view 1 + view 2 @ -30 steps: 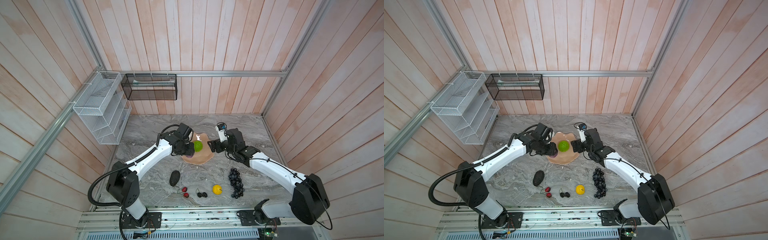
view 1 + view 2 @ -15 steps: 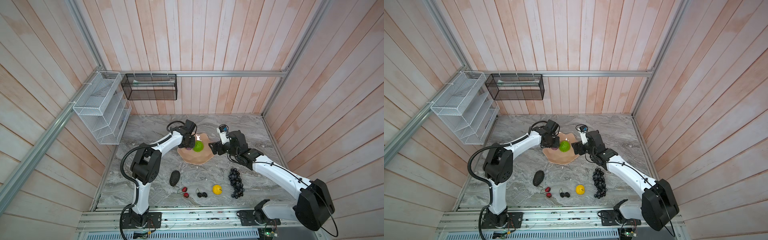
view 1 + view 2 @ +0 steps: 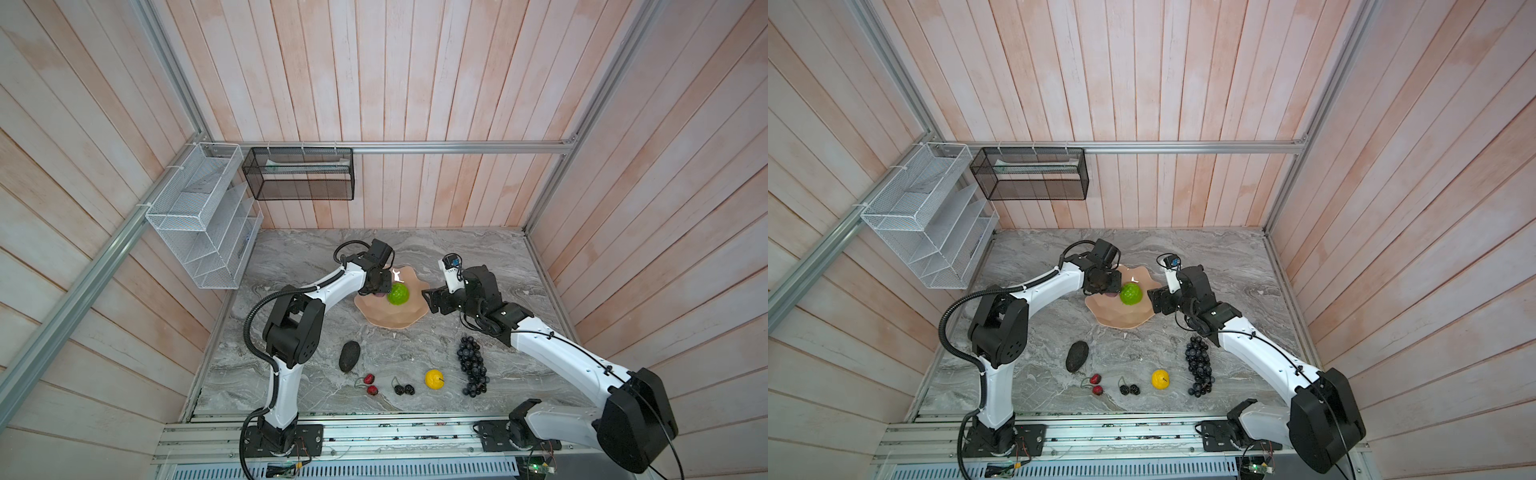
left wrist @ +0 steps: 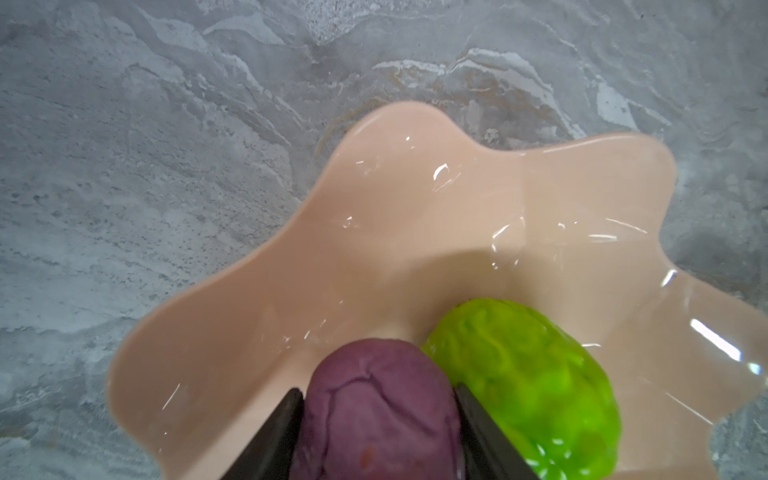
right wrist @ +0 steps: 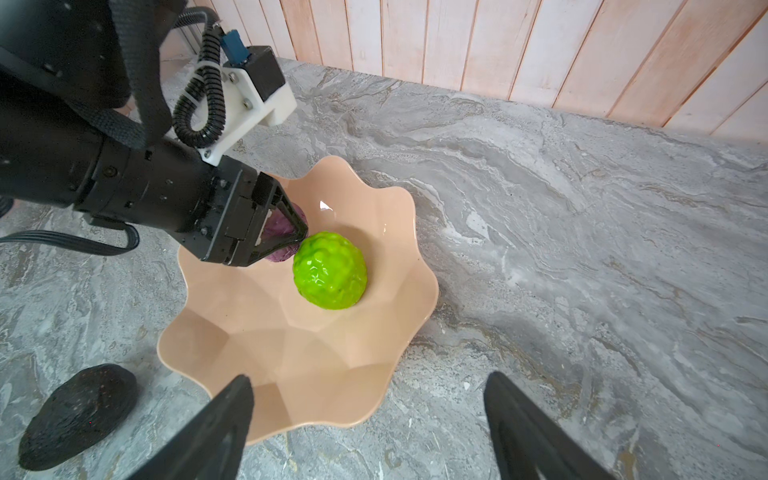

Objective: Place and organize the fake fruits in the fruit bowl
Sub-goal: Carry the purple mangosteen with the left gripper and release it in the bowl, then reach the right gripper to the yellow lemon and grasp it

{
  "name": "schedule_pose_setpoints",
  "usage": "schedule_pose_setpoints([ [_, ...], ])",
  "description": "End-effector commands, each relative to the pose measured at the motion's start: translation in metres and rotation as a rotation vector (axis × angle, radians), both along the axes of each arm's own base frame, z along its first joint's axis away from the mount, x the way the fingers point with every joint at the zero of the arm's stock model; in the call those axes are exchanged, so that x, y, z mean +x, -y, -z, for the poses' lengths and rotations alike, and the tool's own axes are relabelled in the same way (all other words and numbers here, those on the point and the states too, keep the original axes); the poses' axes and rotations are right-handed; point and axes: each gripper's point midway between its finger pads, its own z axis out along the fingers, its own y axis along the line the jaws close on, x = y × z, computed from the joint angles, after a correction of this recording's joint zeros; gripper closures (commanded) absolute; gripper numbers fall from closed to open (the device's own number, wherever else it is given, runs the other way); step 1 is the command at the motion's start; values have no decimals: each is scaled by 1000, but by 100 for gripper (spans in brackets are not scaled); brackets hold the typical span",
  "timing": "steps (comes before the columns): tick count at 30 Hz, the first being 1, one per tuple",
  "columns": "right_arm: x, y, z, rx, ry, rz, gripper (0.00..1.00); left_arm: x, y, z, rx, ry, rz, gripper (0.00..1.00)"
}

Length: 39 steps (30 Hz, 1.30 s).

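Glossy, smooth fruit bowl [image 4: 374, 249] on a matt, marble-look tabletop [image 4: 124, 124].

Both top views hang high above the near edge, side by side, looking down and away over the whole marble table [image 3: 291, 257] to the far wall. The left wrist camera sits very close, peering down past the left gripper [image 4: 377, 390] and the purple fruit [image 4: 374, 436] into the fruit bowl [image 4: 249, 311]. The right wrist camera sits further back, right of the bowl, facing left across it. All four views share the bowl and the green fruit [image 5: 330, 270].
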Motion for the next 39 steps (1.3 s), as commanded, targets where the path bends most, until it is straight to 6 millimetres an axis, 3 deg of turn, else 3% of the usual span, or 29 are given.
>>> schedule_pose_setpoints([
  [1, -4, 2, 2, -1, -8, -7, 13, -1, 2, 14, -10, -24, -1, 43],
  [9, -5, 5, 3, -6, -9, 2, 13, -3, 2, 23, -14, -40, -10, 39],
  [15, -8, 5, 1, 14, -7, 4, 13, -4, 2, 17, -21, -26, -10, 33],
  [19, -12, 7, -3, 27, -10, 6, 13, -4, 2, 1, -38, -4, -16, 28],
  [25, -27, 13, -3, 38, -81, 22, 13, -4, 2, -45, -87, 73, -18, 24],
  [32, -75, 17, 27, -16, -236, 51, 14, -34, -9, -83, -136, 152, 2, 24],
  [39, -151, 14, 80, -107, -436, 79, 14, -78, -37, -103, -197, 253, -64, 24],
])
